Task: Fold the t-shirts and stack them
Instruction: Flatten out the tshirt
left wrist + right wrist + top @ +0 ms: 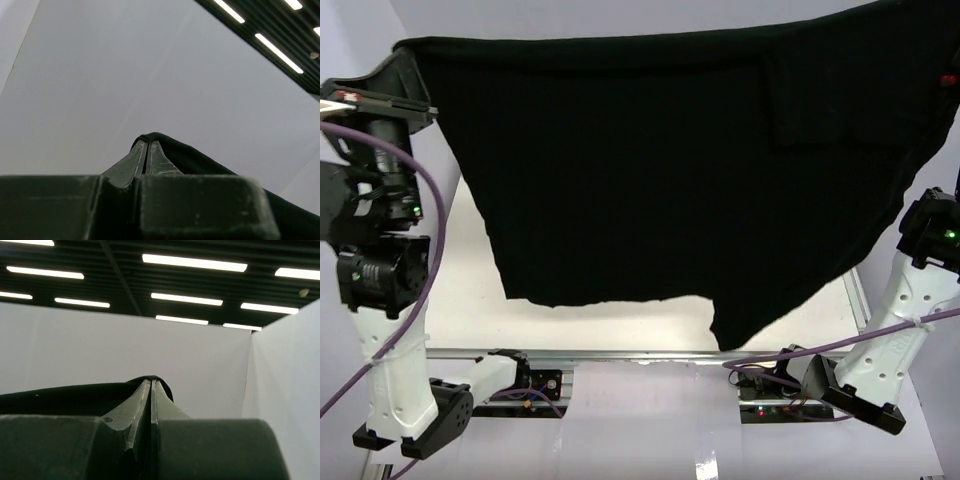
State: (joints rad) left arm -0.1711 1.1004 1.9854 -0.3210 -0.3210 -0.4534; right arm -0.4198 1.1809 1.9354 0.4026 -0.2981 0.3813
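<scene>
**Black t-shirt point(690, 170) held spread above the table point(470, 290)**

The white table is seen brightly lit below the cloth, with a metal rail point(640, 354) fixed along its near edge. Plain white walls point(90, 345) are shown in the wrist views. Above them a dark slatted ceiling point(120, 285) is set with long strip lights point(194, 262).

On the left, the left arm point(382, 270) is raised from its base, and a purple cable point(432, 220) is looped beside it. The left gripper point(146, 144) is pointed upward, and its jaws are pressed together on a fold of the t-shirt at its upper left corner. The t-shirt is stretched across the middle of the top view and held off the table. Its lower edge is left hanging free and dips lowest right of centre. On the right, the right arm point(923, 265) is likewise raised. The right gripper point(151, 383) is aimed upward with its jaws clamped on the black fabric, which is draped over the fingertips.
</scene>
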